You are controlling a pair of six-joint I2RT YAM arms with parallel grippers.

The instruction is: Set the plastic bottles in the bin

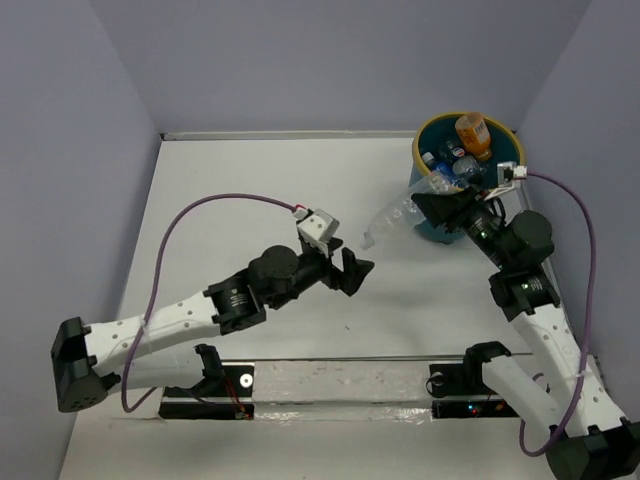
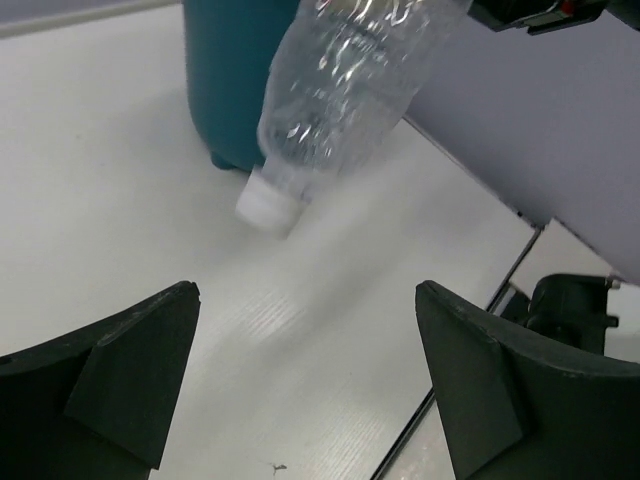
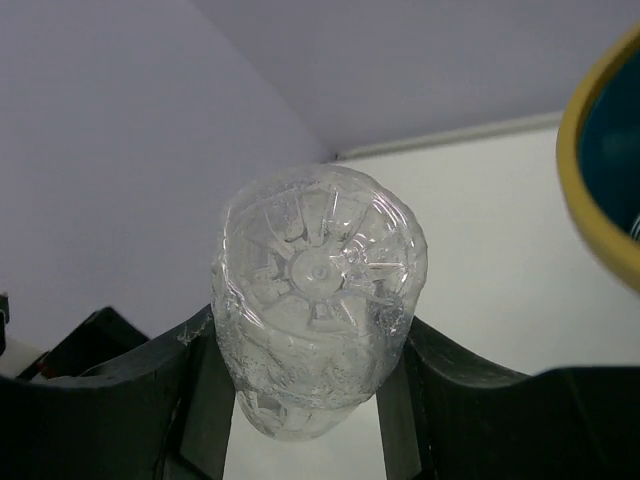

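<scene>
A long clear plastic bottle (image 1: 395, 218) hangs tilted, white cap (image 2: 268, 205) down, just left of the bin (image 1: 428, 228). My right gripper (image 1: 440, 203) is shut on its upper body. In the right wrist view the bottle's base (image 3: 318, 268) faces the camera, squeezed between the fingers (image 3: 470, 400). The teal bin has a yellow rim (image 3: 588, 205) and holds an orange bottle (image 1: 473, 135) and several small labelled bottles (image 1: 447, 160). My left gripper (image 1: 355, 268) stands open and empty high over the table, just below and left of the cap. In its own view the bottle (image 2: 340, 90) hangs beyond its fingers (image 2: 150, 350).
Grey walls close the table on the left, back and right. The bin (image 2: 235, 80) stands in the far right corner, close to the right wall. A shiny rail (image 1: 330, 375) with both arm bases runs along the near edge.
</scene>
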